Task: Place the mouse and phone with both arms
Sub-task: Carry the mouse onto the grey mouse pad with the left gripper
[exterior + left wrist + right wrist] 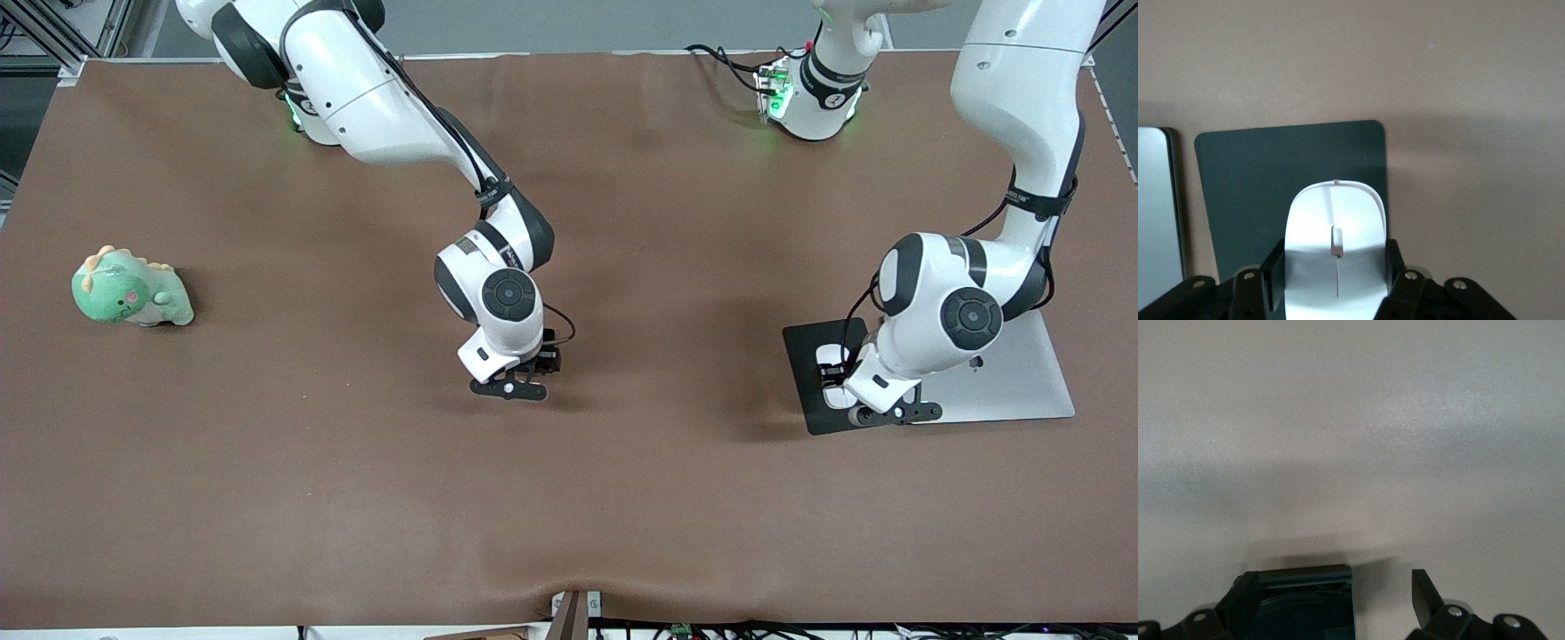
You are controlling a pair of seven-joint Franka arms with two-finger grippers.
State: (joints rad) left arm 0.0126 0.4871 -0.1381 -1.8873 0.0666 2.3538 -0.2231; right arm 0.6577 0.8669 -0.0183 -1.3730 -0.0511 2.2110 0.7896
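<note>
Left tool (pixel 1335 280) is clamped on the small glossy white oval mouse (pixel 1335 250), fingers flanking its sides, and holds it low over the dark grey rectangular pad (pixel 1258 180); whether the mouse already touches the pad cannot be told. The pad lies on the brown counter (pixel 356 498) toward the left arm's end, just beside a flat silver-grey slab (pixel 1022 373). Right tool (pixel 1338 600) is over bare counter near mid-table, its fingers standing apart: the small black slab phone (pixel 1313 603) sits against one finger (pixel 1245 597) with a clear gap to the other (pixel 1425 593). It looks not yet gripped, probably resting on the counter. A green plush dinosaur (pixel 132 289) sits well apart toward the right arm's end. Judgement: the placing step is in hand for the left arm only. Next, the left tool needs to settle the mouse, spread its fingers and lift straight up; the right tool should close on the phone.
</note>
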